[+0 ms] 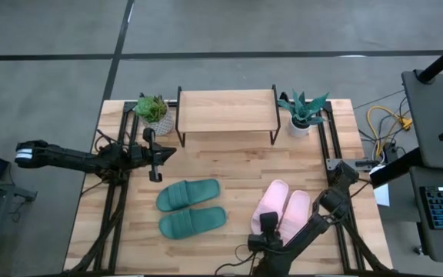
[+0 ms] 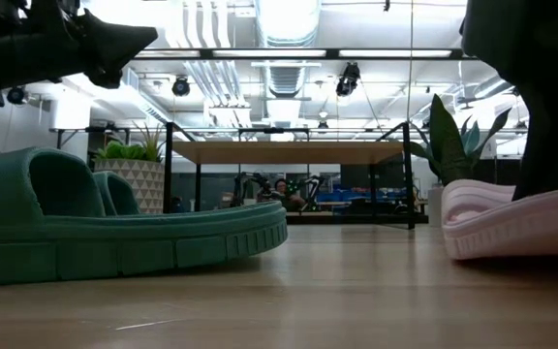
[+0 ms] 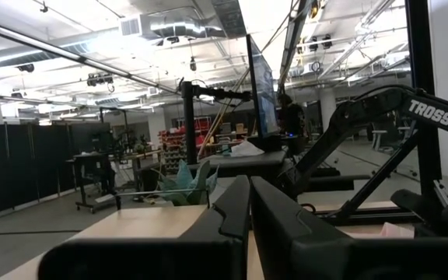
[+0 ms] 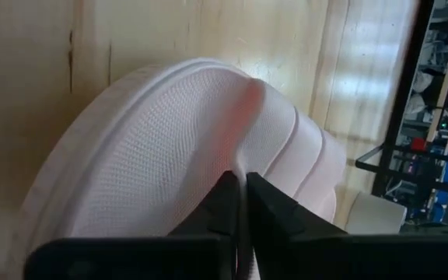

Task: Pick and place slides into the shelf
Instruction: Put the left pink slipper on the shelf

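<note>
Two light pink slides lie side by side near the table's right front. Two dark green slides lie left of them, soles down. The shelf stands at the far edge on black legs. My right gripper is at the near end of the left pink slide and is shut on it. My left gripper hangs shut and empty in the air, in front of the shelf's left end and above the green slides, pointing toward the table's right. My right gripper pinches the strap edge of the left pink slide, near its near end, between the two fingers. A thin strip of pink shows between them, and the strap edge is dented inward just past the fingertips. The fingers slant down along the slide. In the low view the slide looks to be on the table.
A potted plant stands left of the shelf, and another stands right of it. Black frame rails run along both table sides. Bare wood lies between the slides and the shelf. A person shows in the room beyond the table.
</note>
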You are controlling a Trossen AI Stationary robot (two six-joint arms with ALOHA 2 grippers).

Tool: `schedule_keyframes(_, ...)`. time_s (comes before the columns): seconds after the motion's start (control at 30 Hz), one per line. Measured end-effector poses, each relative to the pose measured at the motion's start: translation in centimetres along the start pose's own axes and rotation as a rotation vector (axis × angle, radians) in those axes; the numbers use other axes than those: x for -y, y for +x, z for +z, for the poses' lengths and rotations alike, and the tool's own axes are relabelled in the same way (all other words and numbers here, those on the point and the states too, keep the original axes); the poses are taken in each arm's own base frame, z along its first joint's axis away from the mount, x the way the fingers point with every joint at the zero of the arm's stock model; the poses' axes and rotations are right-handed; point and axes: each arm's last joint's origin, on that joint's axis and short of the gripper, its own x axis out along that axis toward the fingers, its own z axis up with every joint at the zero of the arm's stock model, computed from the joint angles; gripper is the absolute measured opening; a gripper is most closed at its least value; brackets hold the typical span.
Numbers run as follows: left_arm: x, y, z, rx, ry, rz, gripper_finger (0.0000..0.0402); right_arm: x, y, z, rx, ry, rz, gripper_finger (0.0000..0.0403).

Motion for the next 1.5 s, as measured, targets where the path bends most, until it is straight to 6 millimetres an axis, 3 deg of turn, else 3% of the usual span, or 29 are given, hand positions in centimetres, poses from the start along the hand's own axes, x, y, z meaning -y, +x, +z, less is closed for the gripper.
schedule_keyframes(0.4,0.0,0.0,0.0,0.000,0.000,0.000,0.0000,1.5,-2.8,1.7,0.149,0.007,0.007,0.0012)
schedule_keyframes(0.77,0.0,0.0,0.0,-0.002,-0.001,0.000,0.0000,4.0,-5.6,2.9,0.362,-0.041,-0.139,0.0012)
schedule_keyframes(1.0,0.1,0.1,-0.3,-0.020,0.001,-0.004,0.0000,8.1,-8.1,2.2,0.513,0.045,-0.278,0.0012)
schedule_keyframes(1.17,0.1,0.1,-0.4,-0.026,-0.042,-0.004,0.0000,12.1,-9.9,1.6,0.599,0.101,-0.380,0.0012)
schedule_keyframes(1.5,0.1,0.2,-0.1,-0.008,-0.129,-0.011,0.0000,19.4,-9.9,1.4,0.541,0.111,-0.424,0.0012)
